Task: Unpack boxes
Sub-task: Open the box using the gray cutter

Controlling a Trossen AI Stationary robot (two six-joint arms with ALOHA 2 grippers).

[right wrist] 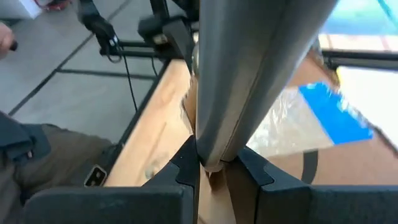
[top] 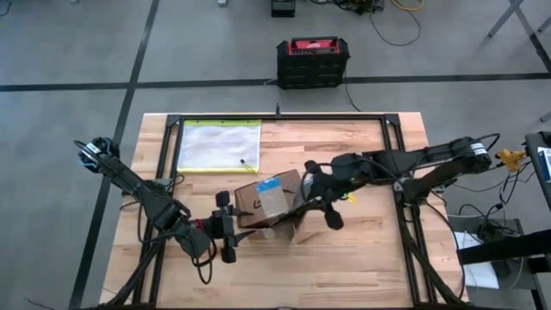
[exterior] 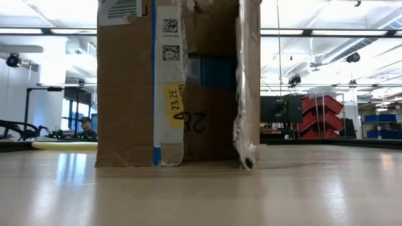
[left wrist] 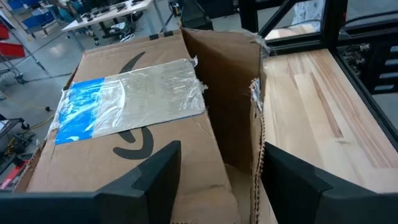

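Tabletop (top: 362, 258) — light wood, black frame round it. Brown cardboard box (top: 269, 200) sits near tabletop middle, tilted, blue-and-clear tape patch on top, one flap raised. Clear yellow-edged pouch (top: 219, 145) lies flat beyond box, apart from it. Black and red case (top: 312, 62) on floor past tabletop. My left end effector (top: 230, 226) at box's near-left corner, fingers part open, nothing held. My right end effector (top: 301, 205) at box's right edge — fingers pinched nearly shut on silver-grey object (right wrist: 214, 180).
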